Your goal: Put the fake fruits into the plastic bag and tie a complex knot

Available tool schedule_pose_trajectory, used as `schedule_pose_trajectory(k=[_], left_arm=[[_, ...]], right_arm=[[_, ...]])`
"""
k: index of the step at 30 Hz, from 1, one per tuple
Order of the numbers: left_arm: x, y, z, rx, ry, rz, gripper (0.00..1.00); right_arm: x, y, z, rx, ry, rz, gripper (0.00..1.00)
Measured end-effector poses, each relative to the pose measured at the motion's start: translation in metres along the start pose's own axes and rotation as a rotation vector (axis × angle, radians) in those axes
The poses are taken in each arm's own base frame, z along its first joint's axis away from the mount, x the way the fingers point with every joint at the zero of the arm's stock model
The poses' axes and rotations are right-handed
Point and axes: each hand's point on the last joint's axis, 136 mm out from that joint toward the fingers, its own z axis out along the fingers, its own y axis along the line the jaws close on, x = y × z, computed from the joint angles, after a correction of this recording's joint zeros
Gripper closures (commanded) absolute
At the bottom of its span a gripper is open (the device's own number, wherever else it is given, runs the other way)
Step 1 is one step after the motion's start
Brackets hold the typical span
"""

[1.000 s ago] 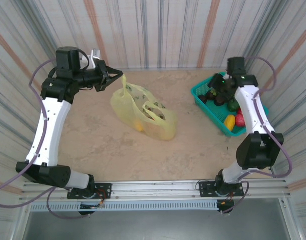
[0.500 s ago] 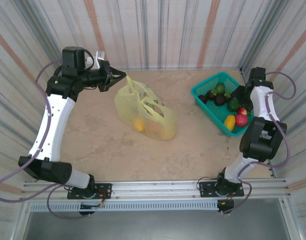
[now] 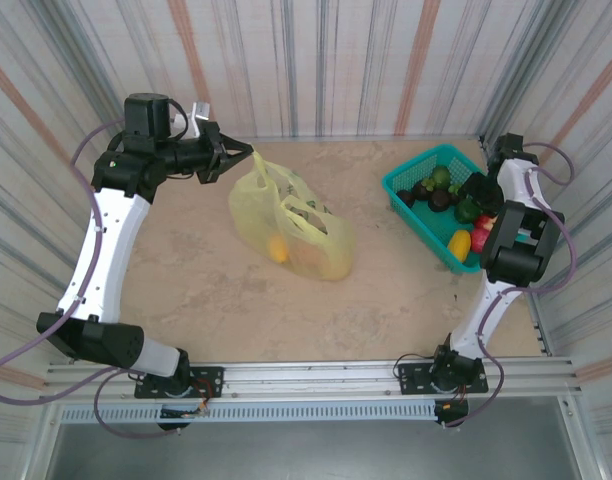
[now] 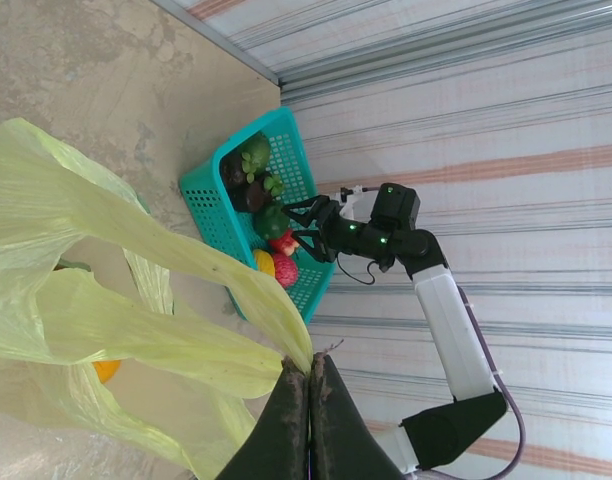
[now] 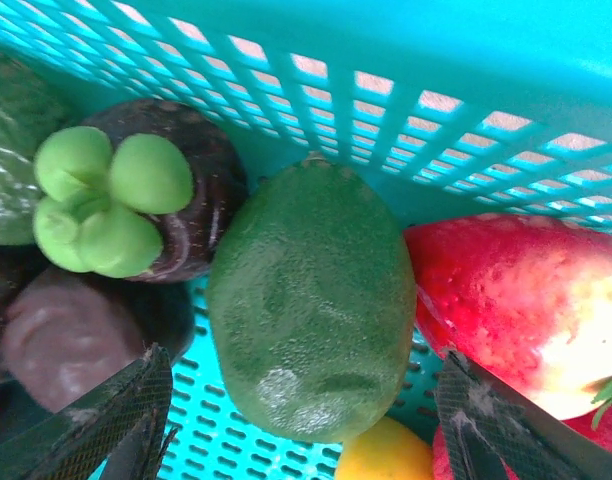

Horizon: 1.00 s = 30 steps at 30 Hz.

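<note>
The pale yellow-green plastic bag lies mid-table with an orange fruit showing through it. My left gripper is shut on one handle loop and holds it up and taut; the pinch shows at the fingertips in the left wrist view. My right gripper is open, low inside the teal basket, its fingers on either side of a green lime-like fruit with gaps left and right. Beside it lie a dark purple fruit with a green cap, a red fruit and a yellow one.
The basket stands at the far right by the striped curtain wall, and several fruits fill it. The right arm arches steeply over the basket's right side. Bare tabletop stretches in front of the bag.
The right arm swung from the basket's left side to its right and lowered the gripper among the fruits. The left gripper shifted slightly right with the handle, then held still.
</note>
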Motion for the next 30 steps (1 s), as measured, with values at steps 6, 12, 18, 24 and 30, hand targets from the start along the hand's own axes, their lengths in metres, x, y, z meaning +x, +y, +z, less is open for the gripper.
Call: schedule_pose_trajectory(k=[6, 12, 18, 24, 30], left_arm=[[0.001, 0.004, 0.000, -0.005, 0.003, -0.008, 1.00], [0.002, 0.006, 0.000, -0.009, 0.003, -0.009, 1.00], [0.002, 0.006, -0.001, -0.008, 0.003, -0.007, 1.00], [0.003, 0.003, -0.003, -0.004, -0.001, -0.002, 1.00], [0.005, 0.000, -0.006, 0.002, -0.005, 0.009, 1.00]], right_arm=[[0.004, -0.003, 0.013, 0.024, 0.037, -0.020, 0.30], [0.012, -0.003, 0.031, 0.062, 0.071, -0.049, 0.29], [0.012, 0.000, 0.031, 0.066, 0.061, -0.072, 0.39], [0.008, 0.002, 0.004, 0.062, 0.017, -0.075, 0.48], [0.013, 0.030, -0.072, -0.017, -0.122, -0.121, 0.48]])
